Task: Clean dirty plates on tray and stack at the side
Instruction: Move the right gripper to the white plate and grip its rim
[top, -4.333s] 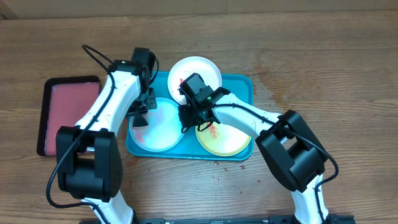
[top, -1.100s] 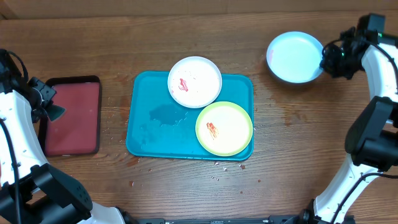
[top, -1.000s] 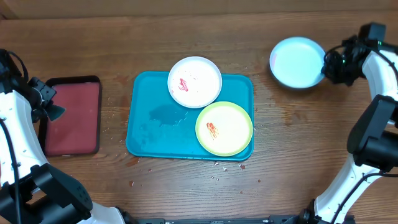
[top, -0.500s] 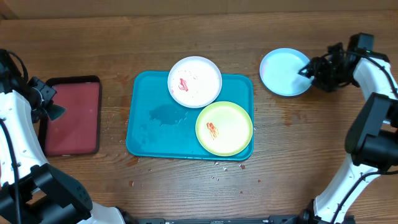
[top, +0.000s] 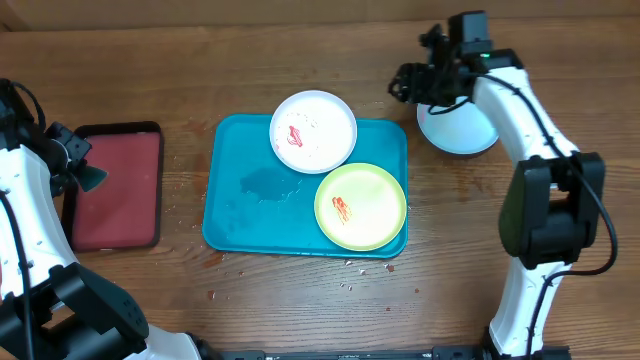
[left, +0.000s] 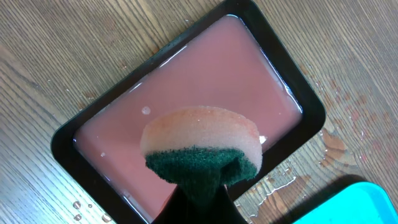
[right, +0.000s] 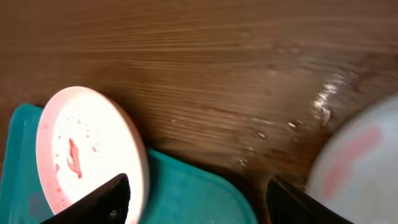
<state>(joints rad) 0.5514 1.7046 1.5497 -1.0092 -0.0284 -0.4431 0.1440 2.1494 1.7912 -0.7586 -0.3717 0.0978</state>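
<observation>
Plates in three spots. White-rimmed plate (top: 313, 131), smeared red, just to the left of the right gripper (right: 199, 200), lying over the far rim of the turquoise tray (top: 250, 200). Yellow-green plate (top: 360, 207), also marked red, on the tray, farther from that gripper, toward the robot. Pale blue plate (top: 462, 135) off the tray on the desk (top: 300, 305), just beside the right gripper and partly under its arm. Right gripper spread wide, nothing between its fingers (right: 109, 199), above bare desk between white-rimmed and pale blue plates. Left gripper (left: 199, 186) pinching a sponge (left: 202, 146), pale orange foam over green scouring layer, directly above a black-rimmed tray (left: 292, 81) with wet pink inside, well apart from every plate.
</observation>
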